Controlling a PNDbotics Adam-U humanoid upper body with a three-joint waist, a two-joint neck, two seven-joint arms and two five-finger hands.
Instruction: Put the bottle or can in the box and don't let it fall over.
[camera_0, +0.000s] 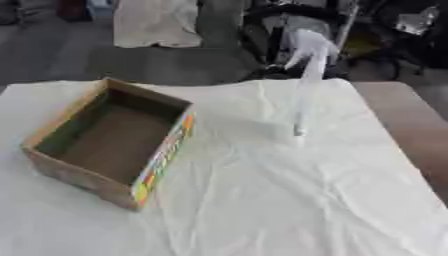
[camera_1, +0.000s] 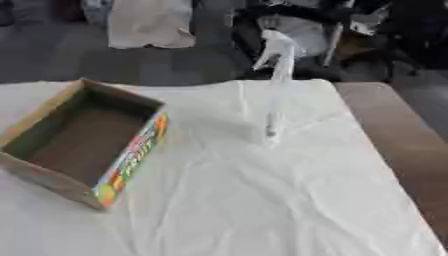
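Observation:
A clear spray bottle (camera_0: 304, 95) with a white trigger head stands upright on the white cloth, towards the far right of the table; its body is see-through and hard to make out. An open cardboard box (camera_0: 164, 152) with a colourful printed side sits to the left of it, standing apart from the bottle, and nothing shows inside. Neither of my hands appears in either view.
The white cloth (camera_0: 289, 200) covers most of the table, and bare brown tabletop (camera_0: 411, 130) shows along the right edge. Beyond the far edge are a dark floor, a pale sheet (camera_0: 157, 22) and dark equipment (camera_0: 280, 30).

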